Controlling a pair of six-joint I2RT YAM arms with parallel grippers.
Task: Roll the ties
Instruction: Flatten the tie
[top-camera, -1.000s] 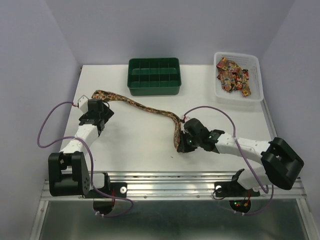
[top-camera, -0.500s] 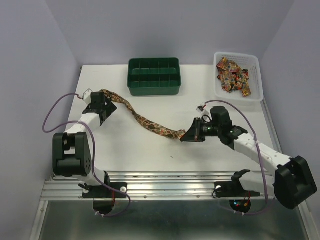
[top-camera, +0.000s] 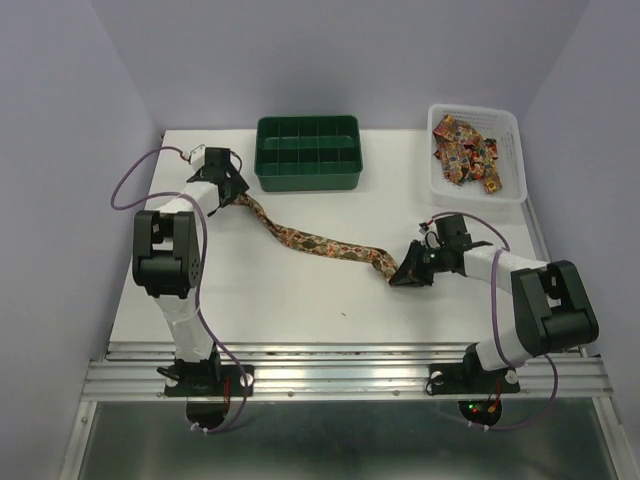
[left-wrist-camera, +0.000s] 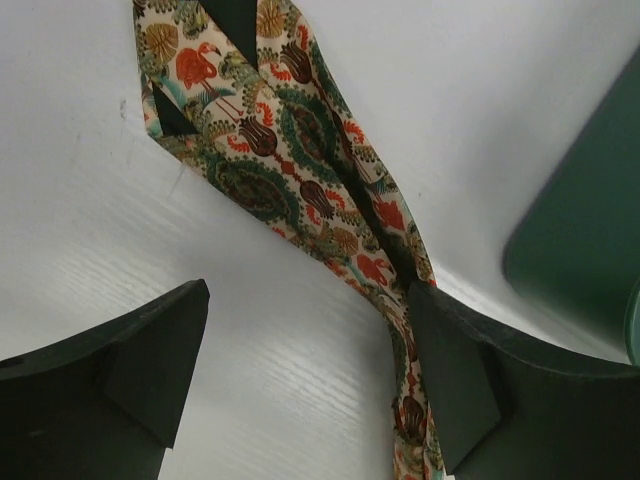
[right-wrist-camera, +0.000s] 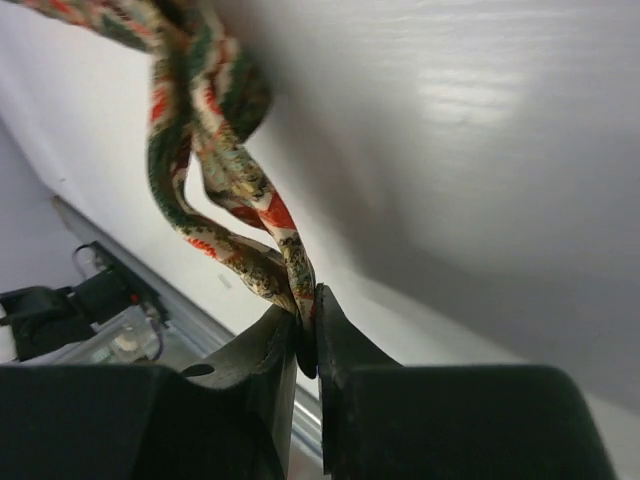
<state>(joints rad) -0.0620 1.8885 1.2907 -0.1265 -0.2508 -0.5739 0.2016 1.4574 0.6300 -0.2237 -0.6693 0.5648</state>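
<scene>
One patterned tie (top-camera: 320, 243) lies stretched across the table, from beside the green tray down to the right. My left gripper (top-camera: 224, 186) is over its far left end. In the left wrist view the left gripper (left-wrist-camera: 305, 300) is open, and the tie (left-wrist-camera: 290, 150) lies flat on the table and runs along the inside of the right finger (left-wrist-camera: 450, 380). My right gripper (top-camera: 408, 275) is shut on the tie's other end. In the right wrist view the right gripper (right-wrist-camera: 308, 300) pinches the twisted fabric (right-wrist-camera: 215, 130) at its tips.
A green compartment tray (top-camera: 307, 175) stands at the back centre, close to the left gripper; its corner shows in the left wrist view (left-wrist-camera: 590, 230). A white basket (top-camera: 437, 190) with several more patterned ties sits at the back right.
The left gripper moved back toward the tray. The right gripper moved right with its end of the tie. The tie went from bent to a straighter diagonal line.
</scene>
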